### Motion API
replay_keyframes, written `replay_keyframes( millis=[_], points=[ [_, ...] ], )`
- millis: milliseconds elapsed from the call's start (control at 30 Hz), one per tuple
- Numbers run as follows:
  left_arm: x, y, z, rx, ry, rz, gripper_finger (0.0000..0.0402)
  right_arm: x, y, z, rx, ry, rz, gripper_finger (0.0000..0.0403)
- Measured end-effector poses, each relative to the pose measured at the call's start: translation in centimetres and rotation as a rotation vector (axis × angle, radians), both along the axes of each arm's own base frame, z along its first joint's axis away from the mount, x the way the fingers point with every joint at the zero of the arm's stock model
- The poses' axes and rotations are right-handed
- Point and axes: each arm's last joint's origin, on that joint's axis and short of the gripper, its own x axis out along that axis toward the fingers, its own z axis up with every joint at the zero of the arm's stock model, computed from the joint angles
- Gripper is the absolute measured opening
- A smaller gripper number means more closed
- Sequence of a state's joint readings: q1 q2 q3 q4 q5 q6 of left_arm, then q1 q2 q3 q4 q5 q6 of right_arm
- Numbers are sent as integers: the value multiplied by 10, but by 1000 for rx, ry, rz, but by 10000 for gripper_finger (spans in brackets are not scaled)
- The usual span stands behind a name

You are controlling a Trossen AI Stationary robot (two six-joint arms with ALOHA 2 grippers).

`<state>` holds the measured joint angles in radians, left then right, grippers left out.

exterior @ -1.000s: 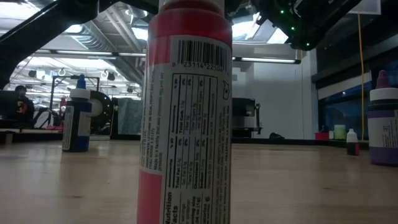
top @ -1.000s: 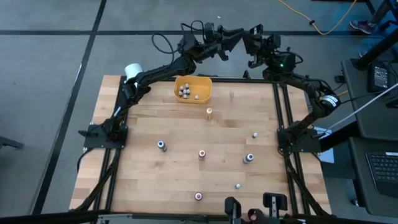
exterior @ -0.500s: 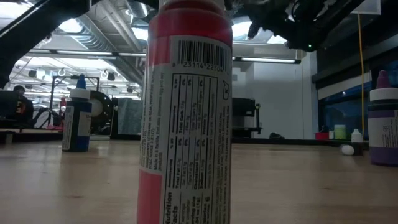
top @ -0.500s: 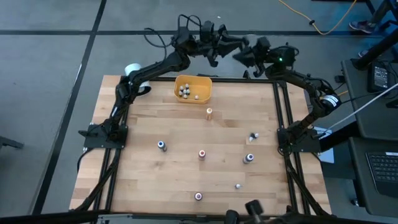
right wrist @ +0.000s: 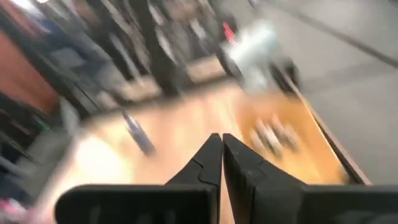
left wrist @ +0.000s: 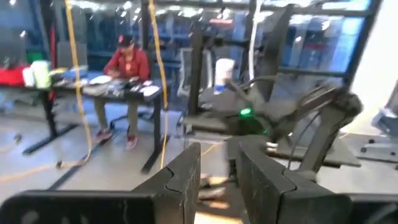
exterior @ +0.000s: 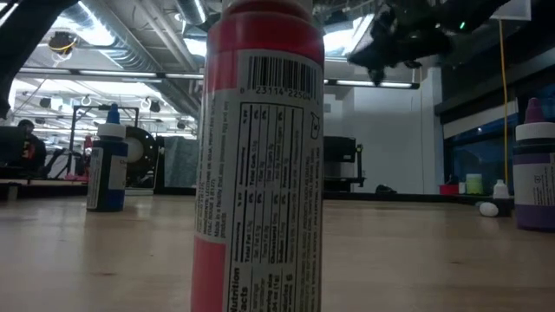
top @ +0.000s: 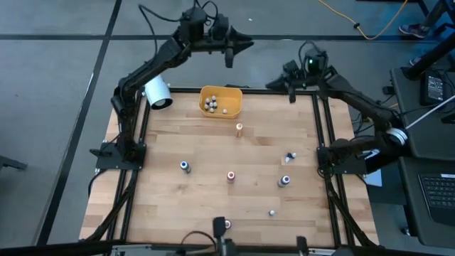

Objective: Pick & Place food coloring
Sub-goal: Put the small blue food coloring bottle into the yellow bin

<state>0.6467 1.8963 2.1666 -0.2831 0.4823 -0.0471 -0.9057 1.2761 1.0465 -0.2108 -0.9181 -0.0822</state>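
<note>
Pale wooden worktop, framed by dark rails along both sides. Near the far edge, a yellow-orange bin holding several small bottles. Just nearer than the bin, an orange-capped bottle upright. At the far left corner, a big white cylinder lying over the edge. Across the middle, a blue-capped bottle and a red-capped bottle standing well apart. Toward the right edge, one bottle tipped over, another upright. Near the front edge, a red bottle and a small white one.
</note>
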Motion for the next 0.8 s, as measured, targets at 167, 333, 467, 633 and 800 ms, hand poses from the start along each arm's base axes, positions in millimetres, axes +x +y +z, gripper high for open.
replay_keyframes(
  millis=[167,333,467,633,800],
  points=[
    [-6,6,-8,-20,75,15,99,-11,44,-10,-60,295,48,20],
    [-7,7,-11,27,116,7,99,-13,69,-20,-57,463,153,52],
    [-7,7,-12,48,126,5,100,-17,85,-30,-106,650,212,98],
    [-7,6,-16,64,165,-7,98,-21,101,-57,-91,788,325,148],
    [-6,3,-20,70,207,-23,100,-22,121,-100,-90,848,451,172]
  ],
)
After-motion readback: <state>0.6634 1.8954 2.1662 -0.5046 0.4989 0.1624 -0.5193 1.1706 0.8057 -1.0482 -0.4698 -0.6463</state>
